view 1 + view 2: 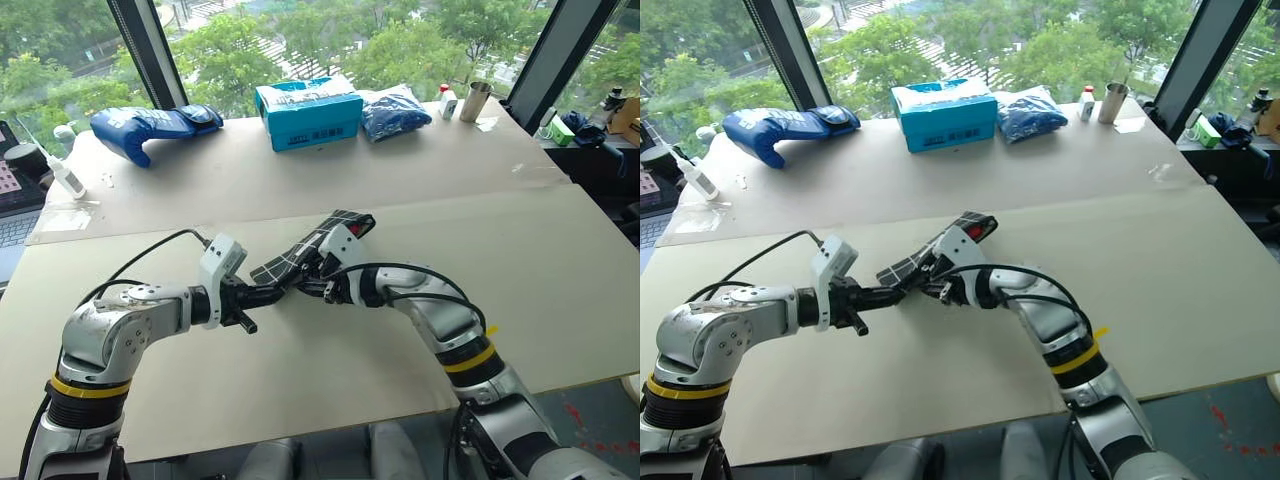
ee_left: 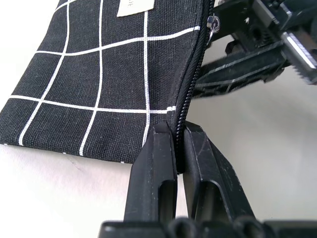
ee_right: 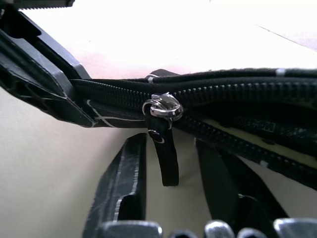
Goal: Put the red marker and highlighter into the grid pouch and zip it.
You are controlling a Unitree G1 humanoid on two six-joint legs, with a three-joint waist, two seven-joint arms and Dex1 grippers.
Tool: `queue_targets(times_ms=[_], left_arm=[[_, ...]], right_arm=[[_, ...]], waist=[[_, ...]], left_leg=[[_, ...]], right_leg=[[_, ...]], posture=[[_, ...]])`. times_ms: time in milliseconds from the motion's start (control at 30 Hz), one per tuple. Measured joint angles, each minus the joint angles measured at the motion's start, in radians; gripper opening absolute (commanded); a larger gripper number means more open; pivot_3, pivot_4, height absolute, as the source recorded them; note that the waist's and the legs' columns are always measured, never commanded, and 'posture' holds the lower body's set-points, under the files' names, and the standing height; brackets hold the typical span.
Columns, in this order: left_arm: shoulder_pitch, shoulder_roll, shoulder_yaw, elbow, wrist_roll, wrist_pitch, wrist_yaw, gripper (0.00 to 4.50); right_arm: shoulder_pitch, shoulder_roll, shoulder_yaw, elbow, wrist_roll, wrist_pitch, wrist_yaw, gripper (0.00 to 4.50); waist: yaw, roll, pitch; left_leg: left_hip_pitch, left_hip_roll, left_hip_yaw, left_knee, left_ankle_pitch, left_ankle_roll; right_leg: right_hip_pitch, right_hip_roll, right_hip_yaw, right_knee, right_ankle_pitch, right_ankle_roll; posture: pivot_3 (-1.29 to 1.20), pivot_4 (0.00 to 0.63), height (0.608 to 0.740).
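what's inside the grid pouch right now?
The grid pouch is partly unzipped; through the gap beside the zipper slider dark lining and a pale yellowish strip show. A bit of red peeks out at its far end. No highlighter is visible; the fabric covers the rest.

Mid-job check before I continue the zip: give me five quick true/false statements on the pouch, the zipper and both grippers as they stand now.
1. The left gripper is shut on the grid pouch at its zipper edge. True.
2. The pouch is fully zipped. False: past the zipper slider the teeth still gape apart.
3. The right gripper has the zipper strap pinched tight. False: the strap hangs between its fingers with a gap on both sides.
4. A teal box stands at the far edge of the table. True.
5. The pouch lies flat on the table. False: it is held up tilted between the two grippers.
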State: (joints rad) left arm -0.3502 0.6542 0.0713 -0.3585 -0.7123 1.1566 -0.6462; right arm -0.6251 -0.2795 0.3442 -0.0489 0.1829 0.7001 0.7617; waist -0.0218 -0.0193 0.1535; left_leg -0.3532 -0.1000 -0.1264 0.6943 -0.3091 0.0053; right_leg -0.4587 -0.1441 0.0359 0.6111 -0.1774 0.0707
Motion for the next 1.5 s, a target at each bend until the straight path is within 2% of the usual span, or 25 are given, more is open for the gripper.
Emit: queue_targets(times_ms=[33, 67, 367, 533, 667, 867, 900, 1033, 1167, 1333, 1500], left_arm=[[0.000, 0.000, 0.000, 0.000, 0.000, 0.000, 0.000, 0.00], [0.002, 0.001, 0.000, 0.000, 0.000, 0.000, 0.000, 0.00], [0.004, 0.006, -0.005, 0.000, 0.000, -0.004, -0.001, 0.00], [0.005, 0.007, -0.017, 0.000, 0.000, -0.006, -0.004, 0.00], [0.005, 0.007, -0.022, -0.001, -0.001, -0.024, -0.007, 0.00], [0.003, 0.003, -0.036, -0.023, -0.024, -0.057, -0.020, 0.00], [0.004, 0.004, -0.036, -0.022, -0.024, -0.063, -0.021, 0.00], [0.033, 0.058, -0.031, 0.000, 0.002, -0.067, -0.028, 0.00], [0.019, 0.061, -0.063, 0.017, 0.023, -0.113, -0.065, 0.00], [0.012, 0.121, -0.131, 0.094, 0.132, -0.293, -0.182, 0.00], [-0.003, 0.141, -0.217, 0.238, 0.278, -0.624, -0.386, 0.00]], right_arm=[[0.000, -0.009, -0.002, -0.004, 0.002, 0.000, 0.005, 0.14], [0.000, -0.019, -0.005, -0.007, 0.007, 0.000, 0.014, 0.06], [0.016, -0.091, -0.010, -0.063, 0.036, 0.001, 0.064, 0.06], [0.014, -0.248, -0.024, -0.026, -0.008, -0.069, 0.077, 0.06], [-0.018, -0.393, -0.060, 0.122, -0.078, -0.205, 0.072, 0.06], [-0.059, -0.461, -0.083, 0.228, -0.088, -0.345, 0.073, 0.06], [-0.059, -0.461, -0.090, 0.229, -0.083, -0.344, 0.074, 0.63], [-0.028, -0.493, -0.228, 0.241, -0.038, -0.277, 0.076, 1.96], [0.012, -0.477, -0.278, 0.148, 0.061, -0.194, 0.138, 3.22], [0.146, -0.555, -0.374, 0.115, 0.175, -0.108, 0.250, 3.22], [0.275, -0.664, -0.534, 0.028, 0.244, -0.102, 0.316, 3.22]], waist=[[0.000, 0.000, 0.000], [0.000, 0.000, 0.000], [0.001, 0.000, 0.000], [0.009, 0.000, 0.000], [0.008, 0.000, 0.000], [-0.003, -0.001, 0.000], [-0.002, -0.001, 0.000], [0.009, -0.001, 0.001], [0.008, -0.001, 0.001], [0.016, 0.000, 0.001], [0.017, 0.000, 0.001]], left_leg=[[0.000, 0.000, 0.000, 0.000, 0.000, 0.000], [0.000, 0.000, 0.000, 0.000, 0.000, 0.000], [0.000, 0.000, 0.000, 0.000, 0.000, 0.000], [0.000, -0.003, 0.000, 0.000, 0.000, 0.000], [0.000, -0.003, 0.001, 0.000, 0.000, 0.000], [0.000, 0.001, 0.002, -0.001, 0.000, 0.001], [0.000, 0.001, 0.002, 0.000, -0.001, 0.001], [0.000, 0.000, 0.003, 0.000, -0.001, 0.002], [0.000, 0.000, 0.003, 0.000, -0.001, 0.002], [-0.001, -0.001, 0.003, 0.000, -0.002, 0.003], [0.000, -0.001, 0.006, 0.000, -0.002, 0.003]], right_leg=[[0.000, 0.000, 0.000, 0.000, 0.000, 0.000], [0.000, 0.000, 0.000, 0.000, 0.000, 0.000], [0.000, 0.000, 0.000, 0.000, 0.000, 0.000], [0.001, -0.001, 0.000, -0.001, 0.000, 0.000], [0.001, -0.001, 0.000, -0.001, 0.000, 0.000], [0.000, 0.000, 0.000, -0.001, 0.000, 0.000], [0.000, 0.000, 0.000, -0.001, 0.000, 0.000], [0.001, -0.001, 0.001, -0.002, 0.000, 0.000], [0.001, -0.001, 0.000, -0.002, 0.000, 0.000], [0.001, -0.002, 0.001, -0.002, 0.000, 0.000], [0.001, -0.001, 0.000, -0.003, 0.000, 0.000]], posture=[[0.00, 0.150, 0.740], [0.00, 0.150, 0.740], [0.00, 0.150, 0.740], [0.00, 0.150, 0.740], [0.00, 0.150, 0.740], [0.00, 0.150, 0.740], [0.00, 0.150, 0.740], [0.00, 0.150, 0.740], [0.00, 0.150, 0.740], [0.00, 0.150, 0.740], [0.00, 0.150, 0.740]])
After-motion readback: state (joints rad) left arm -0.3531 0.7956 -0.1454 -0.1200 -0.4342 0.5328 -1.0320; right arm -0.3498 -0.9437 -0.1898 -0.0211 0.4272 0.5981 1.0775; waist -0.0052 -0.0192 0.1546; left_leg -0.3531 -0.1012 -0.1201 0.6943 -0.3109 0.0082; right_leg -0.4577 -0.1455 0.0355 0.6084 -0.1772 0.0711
